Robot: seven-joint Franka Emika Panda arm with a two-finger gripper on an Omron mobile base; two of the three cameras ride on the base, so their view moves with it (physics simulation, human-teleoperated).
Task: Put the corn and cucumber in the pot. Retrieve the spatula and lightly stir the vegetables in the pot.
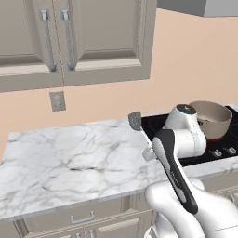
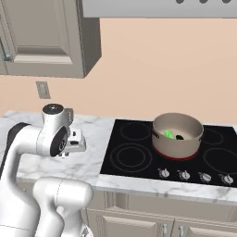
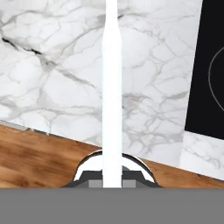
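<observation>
While clamped tight, gripper point(image 3: 112, 175) holds spatula point(image 3: 111, 87) handle, above counter point(image 3: 52, 87)

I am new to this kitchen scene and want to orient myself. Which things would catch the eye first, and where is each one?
The white arm holds the spatula above the marble counter, beside the black cooktop; its gripper is shut on the thin white handle. In the middle of the cooktop stands the beige pot, with the bright green cucumber inside.
</observation>
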